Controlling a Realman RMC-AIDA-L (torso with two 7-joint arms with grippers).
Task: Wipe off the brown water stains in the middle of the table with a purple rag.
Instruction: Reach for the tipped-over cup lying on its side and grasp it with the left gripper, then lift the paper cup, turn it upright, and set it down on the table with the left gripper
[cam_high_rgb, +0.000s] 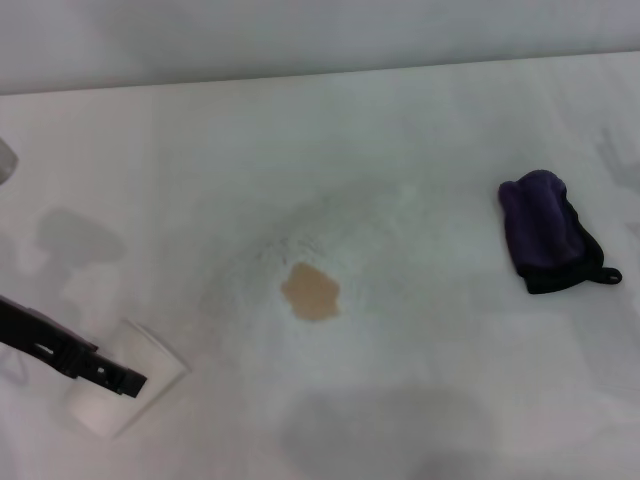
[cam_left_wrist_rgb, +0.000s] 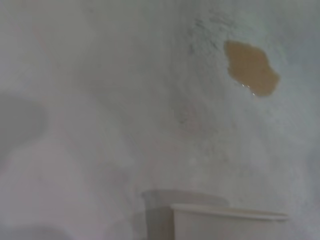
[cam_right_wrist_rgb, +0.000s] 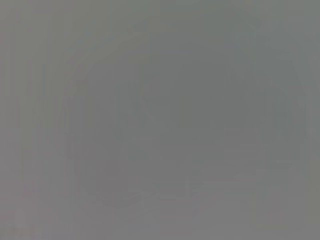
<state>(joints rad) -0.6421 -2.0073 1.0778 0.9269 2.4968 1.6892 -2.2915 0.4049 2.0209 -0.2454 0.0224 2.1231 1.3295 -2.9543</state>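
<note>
The brown water stains (cam_high_rgb: 311, 292) form one small tan blotch in the middle of the white table (cam_high_rgb: 400, 130); the left wrist view shows the blotch (cam_left_wrist_rgb: 250, 67) too. The purple rag (cam_high_rgb: 548, 230) lies bunched at the right of the table, its black edge and loop toward me. At the near left, my left gripper (cam_high_rgb: 118, 378) is open over a tilted white paper cup (cam_high_rgb: 125, 385), well left of the stain. The cup's rim (cam_left_wrist_rgb: 230, 214) also appears in the left wrist view. My right gripper is out of view, and its wrist view is a blank grey.
Faint grey smudges (cam_high_rgb: 330, 215) ring the stain. The table's far edge (cam_high_rgb: 320, 72) meets a pale wall. Soft shadows (cam_high_rgb: 75, 240) fall on the left part of the tabletop.
</note>
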